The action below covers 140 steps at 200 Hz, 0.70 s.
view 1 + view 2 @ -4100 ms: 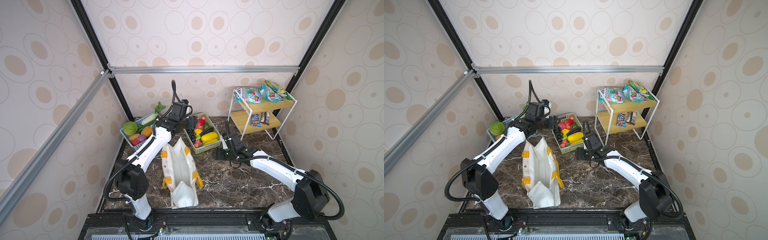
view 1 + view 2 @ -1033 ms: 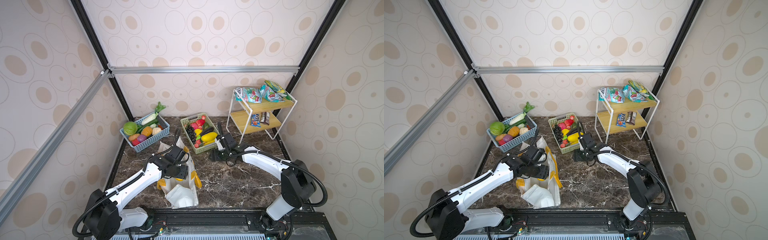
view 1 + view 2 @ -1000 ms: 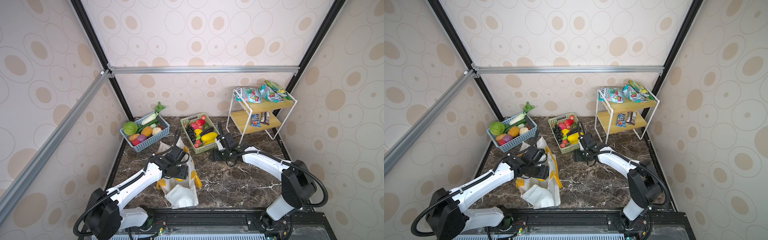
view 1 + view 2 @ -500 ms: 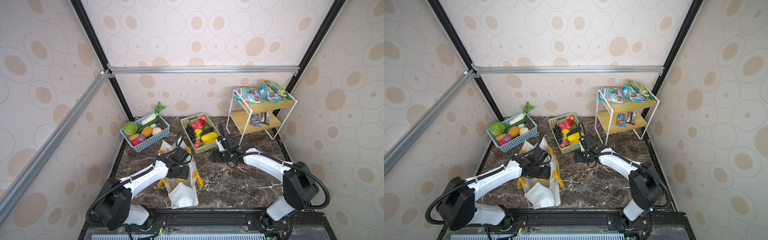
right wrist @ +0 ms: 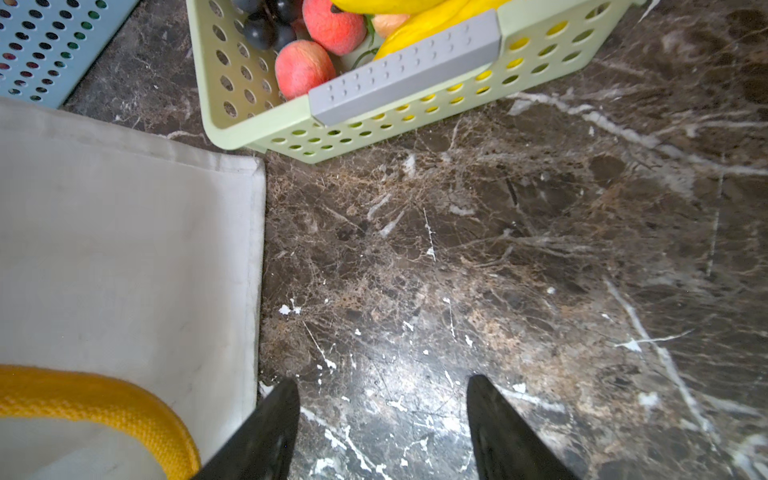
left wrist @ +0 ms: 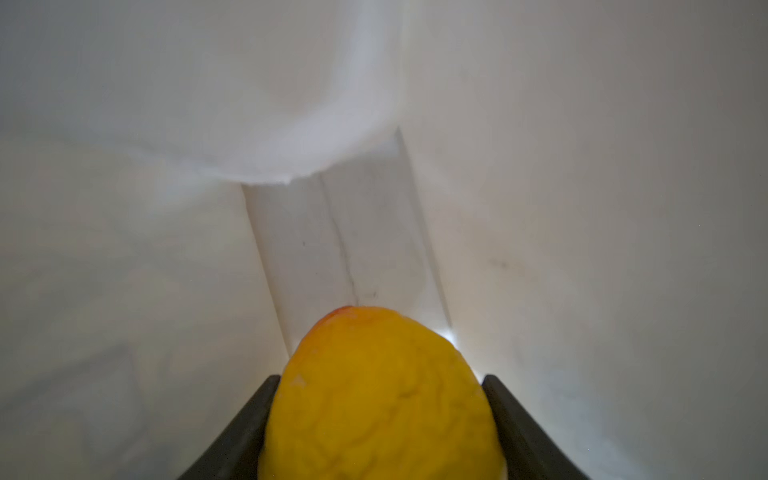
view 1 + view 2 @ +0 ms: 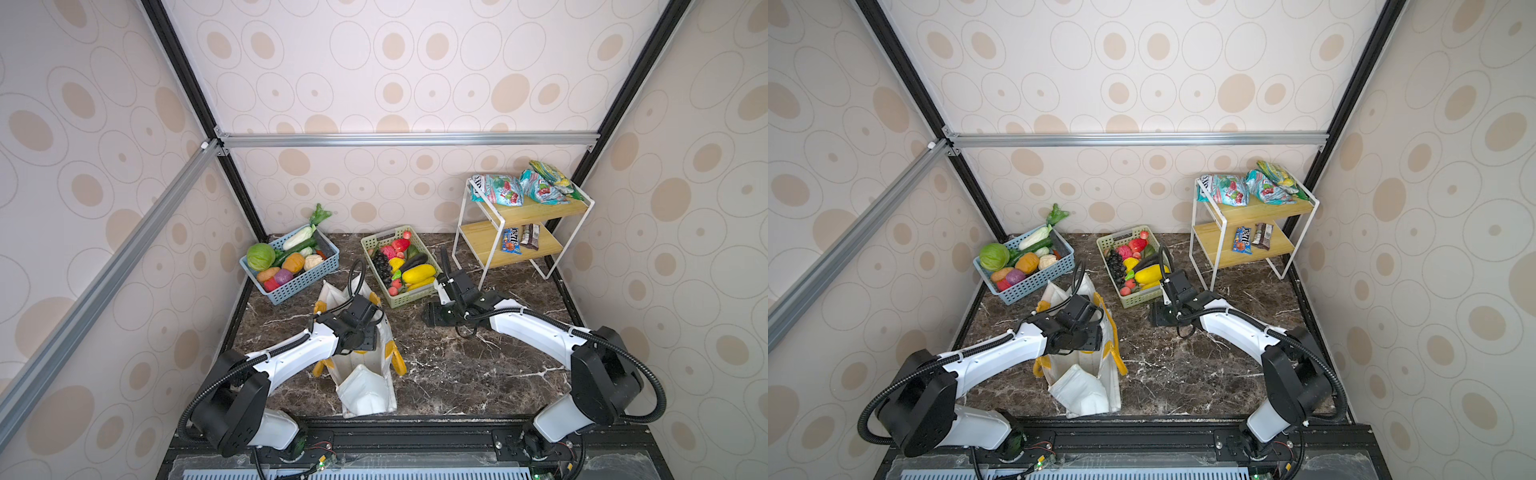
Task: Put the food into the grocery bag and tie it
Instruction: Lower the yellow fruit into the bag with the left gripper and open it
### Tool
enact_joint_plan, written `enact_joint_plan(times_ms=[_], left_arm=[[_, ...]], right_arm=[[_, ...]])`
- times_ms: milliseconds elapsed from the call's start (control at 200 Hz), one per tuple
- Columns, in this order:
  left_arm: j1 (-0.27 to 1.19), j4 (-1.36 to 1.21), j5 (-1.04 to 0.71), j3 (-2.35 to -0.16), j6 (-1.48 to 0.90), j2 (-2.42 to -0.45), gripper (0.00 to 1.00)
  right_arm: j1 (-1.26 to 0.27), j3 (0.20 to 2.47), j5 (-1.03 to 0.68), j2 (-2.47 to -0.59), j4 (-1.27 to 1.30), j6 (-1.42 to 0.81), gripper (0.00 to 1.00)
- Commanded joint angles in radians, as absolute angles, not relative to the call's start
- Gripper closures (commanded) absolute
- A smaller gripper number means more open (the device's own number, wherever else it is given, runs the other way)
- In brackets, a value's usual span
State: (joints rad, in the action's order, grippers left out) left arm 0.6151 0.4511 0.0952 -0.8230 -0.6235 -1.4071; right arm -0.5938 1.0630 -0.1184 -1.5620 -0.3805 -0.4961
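Deep inside the grocery bag (image 6: 582,208), my left tool (image 6: 381,379) is clamping a yellow fruit (image 6: 374,415) with an orange blush at its far end. Its jaws are pressing on both flanks of the fruit, and the edge of the left wrist view is cutting off their bases and the fruit's near end. White fabric is filling the rest of that view, so I cannot tell whether the fruit is touching the bag's floor. In both top views the bag (image 7: 365,395) (image 7: 1079,395) is sitting on the worktop (image 7: 457,374), and that tool is showing over its opening, with a bit of the fruit peeking out below.

My right tool (image 5: 382,384) is hovering over bare worktop (image 5: 498,249) with its jaws apart and nothing between them, just beside the bag's edge (image 5: 124,249) and near the green basket (image 5: 374,124). Only its dark tips are showing in the right wrist view. The frame is also cropping the bag's yellow handle (image 5: 104,407) and leaving just a corner of the blue basket (image 5: 33,62).
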Motion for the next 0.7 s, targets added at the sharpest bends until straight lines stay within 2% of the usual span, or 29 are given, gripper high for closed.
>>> enact_joint_plan(times_ms=[0,355,695], left_arm=[[0.609,0.376,0.158,-0.815,-0.672,-1.417,0.39],[0.608,0.195,0.237,-0.724,-0.712,-1.387,0.35],[0.609,0.085,0.262,-0.723,-0.732,-1.454,0.32]], right_arm=[[-0.593,1.043,-0.100,-1.527,-0.383,-0.509,0.33],[-0.592,1.025,-0.089,-1.522,-0.381,-0.514,0.33],[-0.592,1.018,-0.083,-1.519,-0.389,-0.512,0.33]])
